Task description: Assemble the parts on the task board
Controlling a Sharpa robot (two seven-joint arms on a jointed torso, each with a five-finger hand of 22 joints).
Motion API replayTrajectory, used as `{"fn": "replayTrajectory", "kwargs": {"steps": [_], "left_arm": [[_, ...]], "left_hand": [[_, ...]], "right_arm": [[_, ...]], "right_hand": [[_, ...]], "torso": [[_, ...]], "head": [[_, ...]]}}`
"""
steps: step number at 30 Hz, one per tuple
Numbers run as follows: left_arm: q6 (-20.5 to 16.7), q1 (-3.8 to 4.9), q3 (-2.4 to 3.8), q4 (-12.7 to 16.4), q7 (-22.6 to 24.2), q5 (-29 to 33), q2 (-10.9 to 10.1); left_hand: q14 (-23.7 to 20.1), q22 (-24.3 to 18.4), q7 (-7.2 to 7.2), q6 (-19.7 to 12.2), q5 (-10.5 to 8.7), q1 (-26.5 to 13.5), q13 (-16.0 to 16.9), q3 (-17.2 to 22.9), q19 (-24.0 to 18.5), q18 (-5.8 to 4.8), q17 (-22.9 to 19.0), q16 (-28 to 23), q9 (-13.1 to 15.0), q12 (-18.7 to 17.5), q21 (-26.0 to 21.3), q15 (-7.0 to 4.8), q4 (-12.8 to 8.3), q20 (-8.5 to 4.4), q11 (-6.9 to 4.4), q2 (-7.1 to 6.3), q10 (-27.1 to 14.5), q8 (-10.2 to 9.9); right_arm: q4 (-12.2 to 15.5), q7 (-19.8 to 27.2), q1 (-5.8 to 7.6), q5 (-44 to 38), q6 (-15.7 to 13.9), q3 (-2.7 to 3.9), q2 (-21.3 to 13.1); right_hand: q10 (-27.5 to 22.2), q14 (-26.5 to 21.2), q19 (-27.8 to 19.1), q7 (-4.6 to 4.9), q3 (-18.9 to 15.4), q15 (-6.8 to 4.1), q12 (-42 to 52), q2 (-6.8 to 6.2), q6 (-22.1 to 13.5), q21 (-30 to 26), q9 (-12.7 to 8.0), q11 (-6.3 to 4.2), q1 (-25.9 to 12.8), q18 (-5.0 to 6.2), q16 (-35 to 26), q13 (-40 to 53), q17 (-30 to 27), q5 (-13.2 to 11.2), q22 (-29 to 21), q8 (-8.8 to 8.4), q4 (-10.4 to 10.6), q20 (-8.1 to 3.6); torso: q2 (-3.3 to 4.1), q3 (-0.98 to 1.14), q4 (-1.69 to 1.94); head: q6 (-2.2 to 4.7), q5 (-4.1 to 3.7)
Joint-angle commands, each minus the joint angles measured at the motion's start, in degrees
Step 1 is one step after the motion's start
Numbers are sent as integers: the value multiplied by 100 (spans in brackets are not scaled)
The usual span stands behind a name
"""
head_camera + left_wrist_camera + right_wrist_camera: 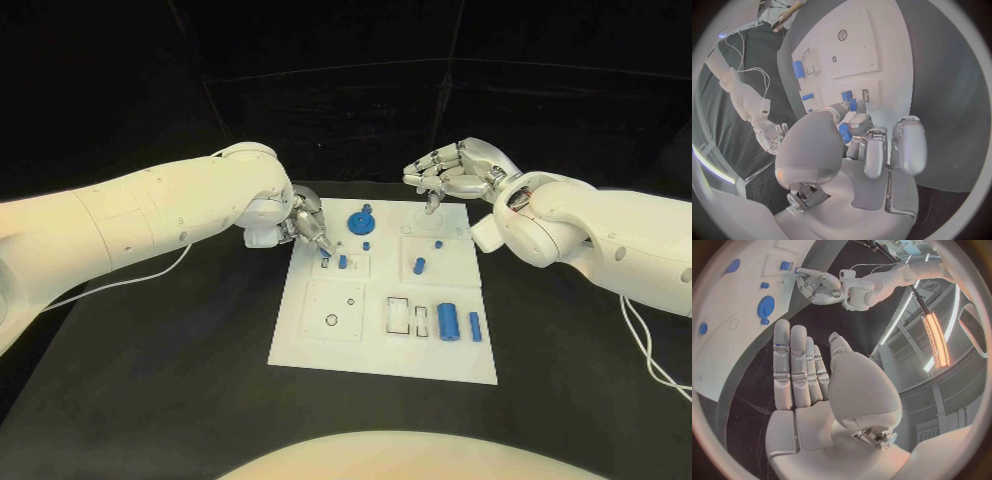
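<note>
Your left robot hand (307, 232) pinches a small blue part (844, 133) just over the white board's (325, 345) upper-left pocket; a tilted part could jam or slip from your fingertips. Beside it, the blue gear (362, 219) could get knocked. Your right robot hand (454, 172) hovers released, fingers apart.

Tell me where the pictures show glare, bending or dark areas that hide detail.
Head view: the surroundings are black, while the task board is evenly lit. Left wrist view: fisheye curves the board's edges, and the left hand looms large in front. Right wrist view: a bright ceiling strip light glares beyond the right hand.
</note>
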Motion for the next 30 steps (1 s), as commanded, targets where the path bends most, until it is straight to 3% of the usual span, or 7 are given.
{"fn": "replayTrajectory", "kwargs": {"steps": [1, 5, 15, 30], "left_arm": [[-79, -2, 0, -22, -65, -659, 56], [-127, -17, -29, -16, -76, -786, 97], [-55, -45, -170, 68, -106, -878, 136], [-14, -63, -201, 120, -123, -886, 156]], "left_hand": [[606, 358, 1, -30, -22, 43, 2, 549, 98, 51, 1509, 18, 13, -5, -12, 52, -593, 49, 10, 28, 10, 38], [606, 366, 2, -32, -22, 55, 5, 557, 101, 49, 1509, 18, 16, -2, -5, 51, -618, 49, 10, 30, 13, 41], [606, 378, 4, -35, -22, 66, 12, 563, 106, 47, 1509, 18, 20, 4, 7, 50, -647, 49, 9, 25, 20, 44], [606, 379, 5, -35, -23, 67, 13, 565, 107, 47, 1509, 18, 22, 6, 7, 50, -659, 49, 10, 23, 22, 46]], "right_arm": [[13, 36, 10, -5, 18, 3, 5], [16, 37, 10, -5, 16, 3, 7], [17, 39, 10, -21, 14, 3, 12], [12, 38, 10, -28, 16, 3, 22]], "right_hand": [[-41, 12, 32, 0, -20, 12, 31, 19, -36, -32, 7, -13, 51, 70, -20, -6, 8, 25, -9, 30, 4, 12], [-41, 12, 32, 0, -20, 12, 31, 19, -36, -32, 7, -13, 51, 70, -20, -6, 8, 25, -9, 30, 4, 12], [-45, 10, 34, 1, -35, 14, 36, 18, -42, -39, 6, -12, 49, 69, -24, -15, 11, 31, -12, 35, 15, 13], [-45, 10, 34, 1, -35, 14, 36, 18, -42, -39, 6, -12, 49, 69, -24, -15, 11, 31, -12, 35, 15, 13]], "torso": [[-1, -1, 5], [-3, -3, 6], [-7, -2, 2], [-2, 2, -3]], "head": [[-11, 2], [-22, 6], [-42, 24], [-69, 34]]}}
